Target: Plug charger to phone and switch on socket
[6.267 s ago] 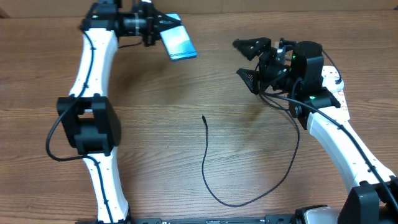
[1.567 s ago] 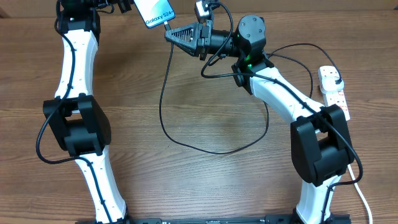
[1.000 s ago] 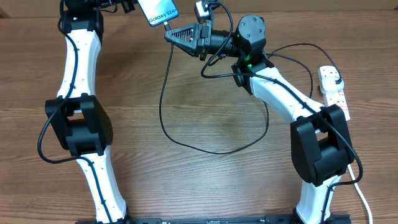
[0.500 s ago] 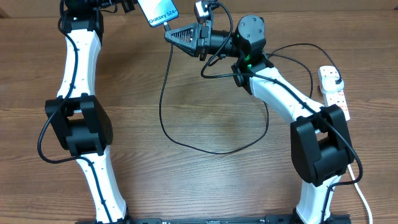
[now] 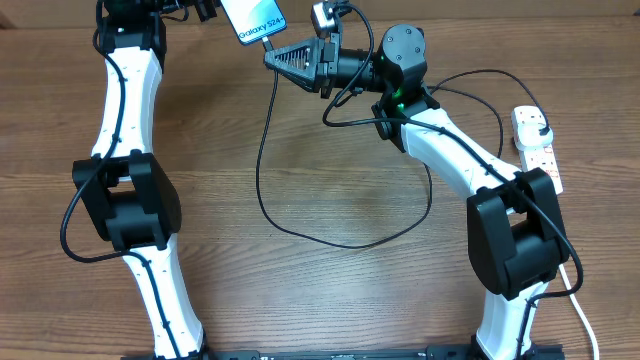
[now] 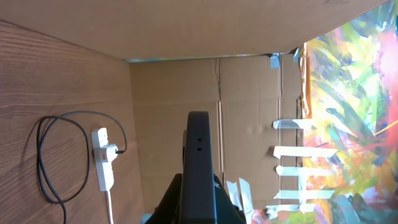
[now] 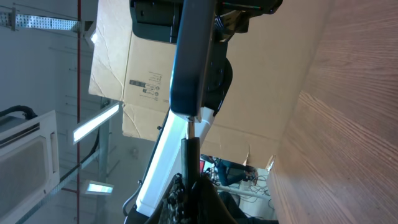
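Up at the phone's [image 5: 255, 17] port end is where the action is; left gripper [image 5: 212, 8] is clamped on the phone, holding it in the air; right gripper [image 5: 272, 52] is pinching the charger [image 5: 262, 150] just behind its connector tip [image 7: 188, 134], which meets the phone's bottom edge; a sliver of metal shows, so I'd guess it's not fully seated; next move wants a straight push along the phone's long axis, which lines up with the connector, port end facing the right gripper, screen upward; socket [image 5: 537, 145] sits well beyond that gripper from the phone, switching it on comes after.
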You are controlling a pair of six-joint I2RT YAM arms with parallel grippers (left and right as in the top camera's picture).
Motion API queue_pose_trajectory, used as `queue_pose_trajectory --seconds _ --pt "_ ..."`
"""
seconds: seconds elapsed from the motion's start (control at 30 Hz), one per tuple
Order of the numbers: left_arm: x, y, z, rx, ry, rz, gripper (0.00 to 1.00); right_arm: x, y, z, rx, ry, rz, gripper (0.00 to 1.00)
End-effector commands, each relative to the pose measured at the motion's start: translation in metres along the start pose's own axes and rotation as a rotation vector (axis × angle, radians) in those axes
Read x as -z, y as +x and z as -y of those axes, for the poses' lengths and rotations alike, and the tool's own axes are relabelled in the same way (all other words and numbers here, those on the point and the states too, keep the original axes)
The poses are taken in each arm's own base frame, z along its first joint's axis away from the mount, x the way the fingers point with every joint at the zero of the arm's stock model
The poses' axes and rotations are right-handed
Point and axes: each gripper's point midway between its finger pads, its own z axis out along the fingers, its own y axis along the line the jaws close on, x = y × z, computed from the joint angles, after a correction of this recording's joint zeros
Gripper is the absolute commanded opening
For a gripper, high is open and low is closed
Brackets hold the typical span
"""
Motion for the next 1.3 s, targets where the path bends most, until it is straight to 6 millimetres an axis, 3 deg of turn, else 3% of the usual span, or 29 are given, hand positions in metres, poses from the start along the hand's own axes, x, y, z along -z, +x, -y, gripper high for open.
queue_pose_trajectory --seconds 0.0,0.57,1.07,1.27 --pt "-0.003 0.009 0.011 -0.037 0.006 -0.042 0.04 -0.002 -0.006 -0.007 0.016 -0.011 0.034 0.04" --pt "0.002 0.004 0.011 -0.039 0.006 -0.019 0.04 -0.002 -0.009 -0.001 -0.016 0.008 0.048 0.04" --pt "-0.022 0.032 0.010 -0.159 0.015 -0.143 0.04 -0.002 -0.014 -0.001 -0.039 0.008 0.078 0.04" --pt "-0.019 0.040 0.009 -0.147 0.013 -0.195 0.04 0.000 -0.016 0.004 -0.053 0.022 0.082 0.04"
